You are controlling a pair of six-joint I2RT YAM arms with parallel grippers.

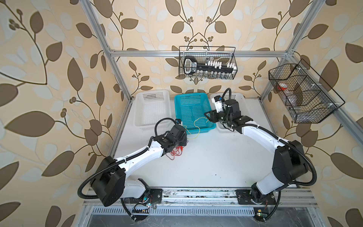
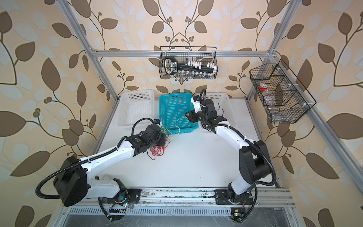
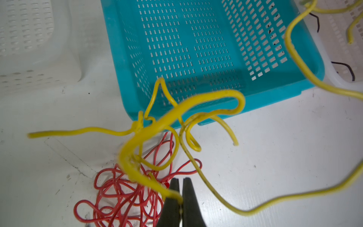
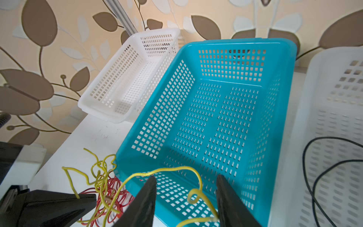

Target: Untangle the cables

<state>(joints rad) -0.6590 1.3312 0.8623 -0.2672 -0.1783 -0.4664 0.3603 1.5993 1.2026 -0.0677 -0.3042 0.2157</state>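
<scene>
- The cables are thin, light and limp. The yellow cable (image 3: 196, 98) keeps its bends; the red cable (image 3: 121, 192) lies in soft loops on the worktop (image 1: 196, 167), just before the blue basket's (image 4: 235, 42) front corner.
- The left gripper (image 3: 179, 180) is closed on the yellow cable. The right gripper (image 4: 186, 176) has its jaws apart above the basket's front rim, with yellow cable loose between them.
- I would hold near a free end, away from the knot.
- In both top views the left gripper partly hides the knot; the ends perhaps carry clips.

My tool (image 4: 186, 176) hangs over the teal basket (image 4: 235, 42), jaws apart, a yellow cable (image 4: 172, 169) looping between them. Red cable (image 4: 117, 184) lies on the counter (image 4: 88, 133) beside the basket, with more yellow held above it.
</scene>
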